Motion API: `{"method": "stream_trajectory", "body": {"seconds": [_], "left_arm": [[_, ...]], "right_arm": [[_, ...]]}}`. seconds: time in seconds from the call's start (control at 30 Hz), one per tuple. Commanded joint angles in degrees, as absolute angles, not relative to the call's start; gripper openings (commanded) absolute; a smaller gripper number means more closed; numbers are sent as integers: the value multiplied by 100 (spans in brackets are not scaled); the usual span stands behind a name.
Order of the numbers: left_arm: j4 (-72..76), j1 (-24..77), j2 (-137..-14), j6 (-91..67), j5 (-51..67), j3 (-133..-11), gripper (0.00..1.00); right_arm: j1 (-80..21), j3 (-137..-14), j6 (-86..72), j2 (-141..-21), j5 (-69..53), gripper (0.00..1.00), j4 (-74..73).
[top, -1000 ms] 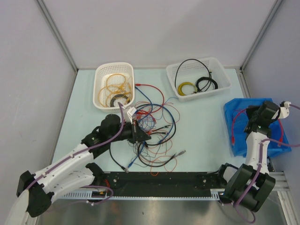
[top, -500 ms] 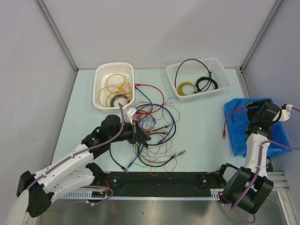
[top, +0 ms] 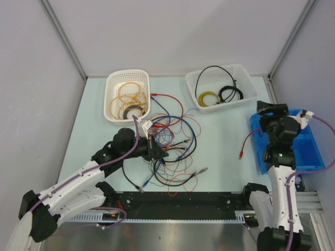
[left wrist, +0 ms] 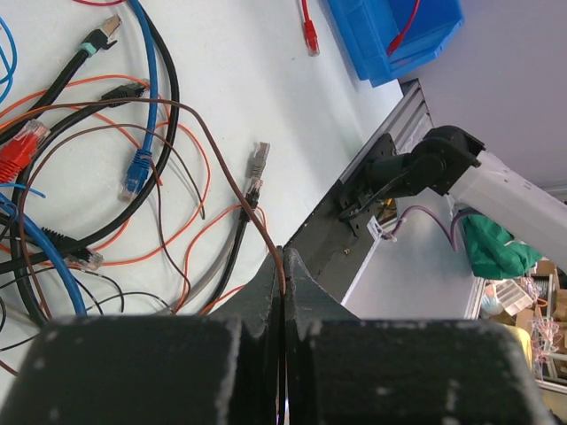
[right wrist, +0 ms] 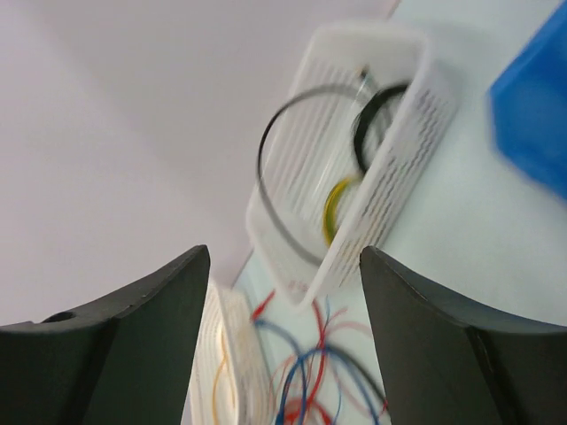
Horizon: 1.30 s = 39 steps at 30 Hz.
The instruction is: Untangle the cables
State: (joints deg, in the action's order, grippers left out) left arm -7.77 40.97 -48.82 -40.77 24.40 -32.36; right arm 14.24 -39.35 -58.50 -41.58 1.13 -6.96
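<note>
Loosely tangled orange cables [top: 127, 95] lie inside the left white basket [top: 128, 72].

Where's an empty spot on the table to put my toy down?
The biggest bare patch of table lies between the cable tangle and the blue bin, though a red cable trails into its right side. There's a small gap between the left basket and right basket. Middle-left is crowded.

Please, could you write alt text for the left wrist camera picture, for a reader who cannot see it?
The left gripper has its fingers shut on a thin brown wire that runs out of a tangle of blue, black, orange and red cables on the pale table. A blue bin stands farther off.
</note>
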Motion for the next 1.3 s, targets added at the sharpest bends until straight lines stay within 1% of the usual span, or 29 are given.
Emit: {"method": "stream_trajectory", "body": {"seconds": [0.0,0.1,0.13,0.23,0.27,0.3,0.33,0.43,0.57,0.73,0.87,1.13,1.27], "left_arm": [[-624,4069,-4974,-4122,2452,-3471,0],[-729,4061,-5053,-4052,2400,-3778,0],[-747,4043,-5115,-4034,2391,-3858,0],[-843,4034,-5211,-3990,2329,-4174,0],[-905,4025,-5238,-3973,2320,-4323,0],[-949,4025,-5264,-3920,2286,-4394,0],[-993,4025,-5299,-3894,2276,-4516,0],[-1177,4025,-5326,-3797,2154,-4719,0],[-1274,4025,-5353,-3700,2039,-4922,0],[-1468,4025,-5423,-3595,1951,-5089,0],[-1547,4017,-5414,-3551,1846,-5089,0],[-1494,4017,-5344,-3603,1811,-4966,0],[-1468,4017,-5282,-3612,1828,-4887,0]], "right_arm": [[-537,-4175,-5705,-4323,334,73,-826],[-1823,-4280,-5415,-4868,649,73,-765],[-2524,-4298,-5362,-4974,851,74,-712],[-3538,-4315,-5168,-5422,897,76,-256],[-3612,-4315,-5246,-5649,740,77,-159],[-3673,-4315,-5238,-5747,251,77,-45],[-3830,-4315,-5151,-5870,72,77,400],[-4051,-4430,-4896,-6204,-254,77,422],[-4227,-4403,-5386,-6731,-921,77,842],[-4438,-4386,-6011,-7083,-1098,78,2055],[-4438,-4386,-6687,-7575,-1589,78,2925],[-4526,-4377,-7733,-8497,-1626,78,4261],[-4509,-4377,-7953,-8797,-1582,78,4860]]}}
